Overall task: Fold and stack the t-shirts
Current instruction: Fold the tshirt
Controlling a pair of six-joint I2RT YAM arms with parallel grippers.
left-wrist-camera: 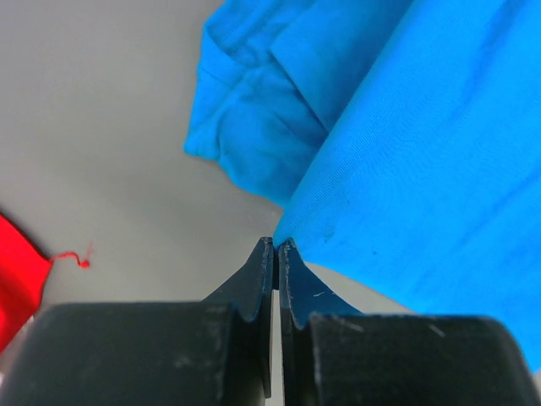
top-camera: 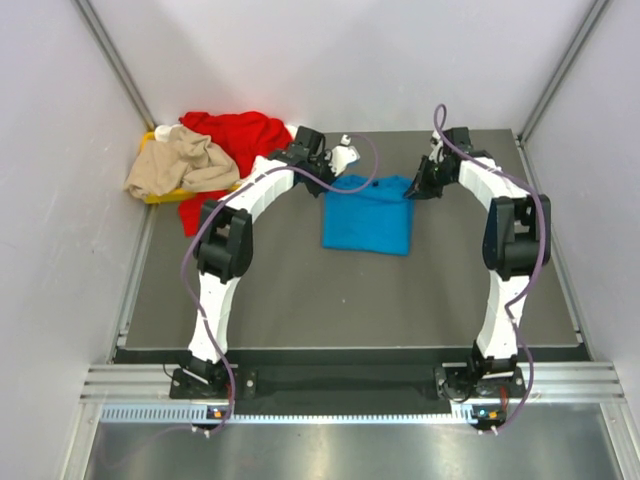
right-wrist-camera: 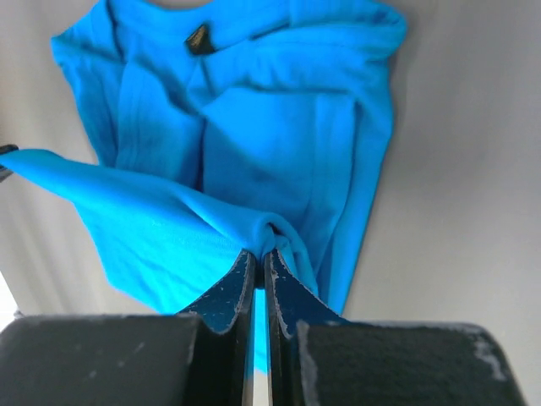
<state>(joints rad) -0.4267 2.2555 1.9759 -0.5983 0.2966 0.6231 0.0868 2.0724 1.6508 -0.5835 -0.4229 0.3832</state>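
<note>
At the far left corner of the desk (top-camera: 350, 300), a beige t-shirt (top-camera: 180, 160) lay crumpled over a yellow tray (top-camera: 160, 196). Just beside it to the right, a red t-shirt (top-camera: 240, 130) was heaped, partly spilling onto the desk surface. Its edge, with a loose thread, showed at the left of the left wrist view (left-wrist-camera: 17, 288).

The left tool (top-camera: 335, 170) reached to the far left corner of the blue t-shirt (top-camera: 368, 215). Its fingers were pressed together (left-wrist-camera: 275, 254) and pinched the cloth's edge (left-wrist-camera: 423, 169) at their tips.

The blue t-shirt lay near the middle of the desk, toward the far side, folded into a rough rectangle. A small dark label (right-wrist-camera: 199, 38) showed at its collar.

The right tool (top-camera: 415, 185) was at the shirt's far right corner, jaws closed tight (right-wrist-camera: 258, 262) on a bunched fold of the blue cloth (right-wrist-camera: 254, 127). A taut strip of fabric stretched away from that fold toward the left arm.
</note>
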